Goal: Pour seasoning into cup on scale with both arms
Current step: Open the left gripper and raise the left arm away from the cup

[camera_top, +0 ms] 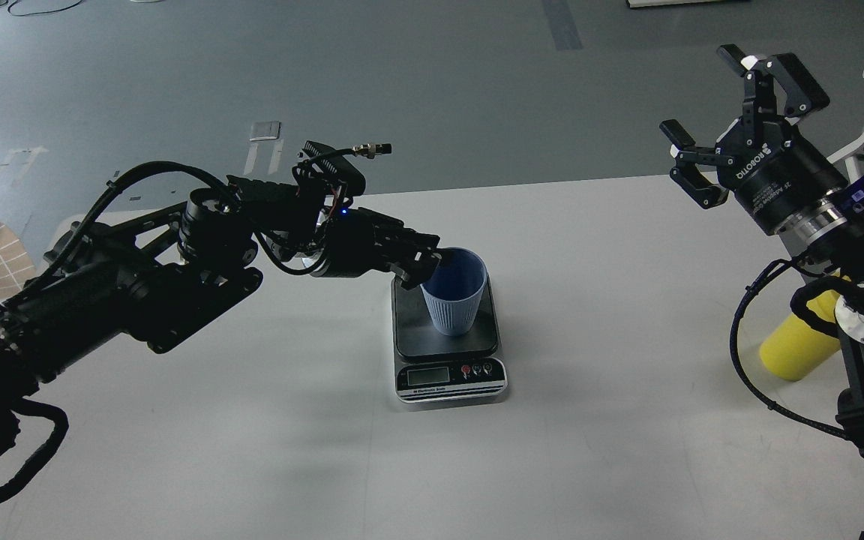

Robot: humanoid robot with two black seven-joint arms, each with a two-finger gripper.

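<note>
The left gripper reaches in from the left with its fingers at the near-left rim of the blue-grey ribbed cup; the fingers look pinched on the rim wall, one seeming to sit just inside the mouth, though the dark shapes make the exact contact hard to read. The cup stands upright on the dark platform of the silver digital scale, whose display and buttons face the camera on the white table. The right gripper hangs raised at the far right, fingers spread wide and holding nothing. Below it, partly hidden behind the right arm, stands the yellow seasoning bottle; its nozzle is out of sight. The bottle is probably light, soft-walled and smooth, so a grip round the middle of its body should be gentle enough not to squirt early. The cup looks light and tippy, best steadied at the rim
</note>
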